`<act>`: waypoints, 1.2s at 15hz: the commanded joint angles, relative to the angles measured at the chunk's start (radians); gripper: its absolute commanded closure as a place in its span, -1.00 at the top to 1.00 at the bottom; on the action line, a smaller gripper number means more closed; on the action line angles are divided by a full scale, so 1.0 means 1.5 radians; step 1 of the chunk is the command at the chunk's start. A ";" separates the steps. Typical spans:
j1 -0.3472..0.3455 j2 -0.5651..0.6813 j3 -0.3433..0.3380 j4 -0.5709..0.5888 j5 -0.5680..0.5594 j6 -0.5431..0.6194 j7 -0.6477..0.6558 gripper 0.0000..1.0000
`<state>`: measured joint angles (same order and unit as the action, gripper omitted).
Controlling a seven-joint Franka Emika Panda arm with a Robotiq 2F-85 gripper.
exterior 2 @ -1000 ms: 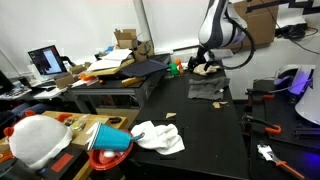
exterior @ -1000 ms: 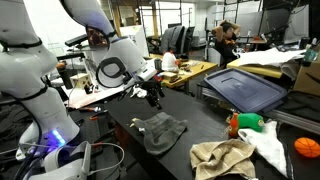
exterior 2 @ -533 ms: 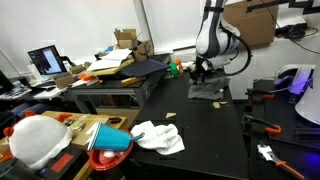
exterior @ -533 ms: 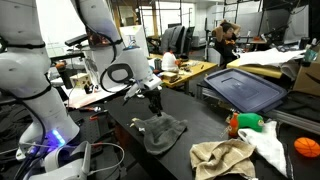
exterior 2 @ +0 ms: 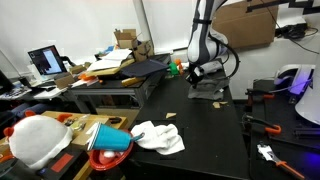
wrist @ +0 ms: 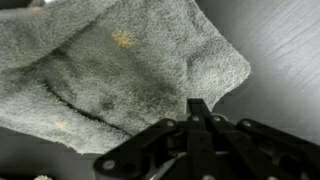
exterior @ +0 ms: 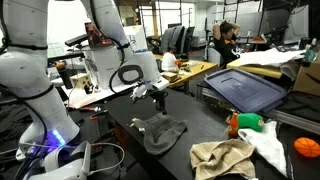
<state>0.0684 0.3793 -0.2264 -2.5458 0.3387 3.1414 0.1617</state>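
A grey towel (exterior: pixel 160 130) lies crumpled on the black table (exterior: pixel 200 125), and it also shows as the grey towel (exterior 2: pixel 208 91) on the far part of the table. In the wrist view the grey towel (wrist: pixel 110 70) fills the upper left, with yellowish stains on it. My gripper (exterior: pixel 157 99) hangs just above the towel's far edge. The gripper (wrist: pixel 197 104) is shut, its fingers pressed together over the towel's corner, with nothing visible between them. I cannot tell whether the tips touch the cloth. The same gripper (exterior 2: pixel 196 75) points down beside the towel.
A beige towel (exterior: pixel 222 157), a white cloth (exterior: pixel 268 145), an orange ball (exterior: pixel 307 147) and a green and orange bottle (exterior: pixel 245 122) lie at the table's near end. A dark tray (exterior: pixel 245 88) stands behind. Another white cloth (exterior 2: pixel 158 137) and a blue cup (exterior 2: pixel 112 140) sit nearer that camera.
The jaws went from open to shut. The arm straightened up and the gripper came down toward the towel's edge.
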 commanded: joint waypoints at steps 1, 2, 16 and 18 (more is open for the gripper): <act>0.002 -0.011 0.011 0.020 -0.032 -0.056 0.050 -1.00; -0.002 -0.013 0.017 0.022 -0.038 -0.076 0.054 -1.00; 0.031 0.046 -0.020 0.046 -0.130 -0.107 0.126 -1.00; 0.039 0.066 -0.017 0.059 -0.135 -0.104 0.129 -1.00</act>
<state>0.0902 0.4280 -0.2384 -2.4930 0.1648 2.9708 0.3111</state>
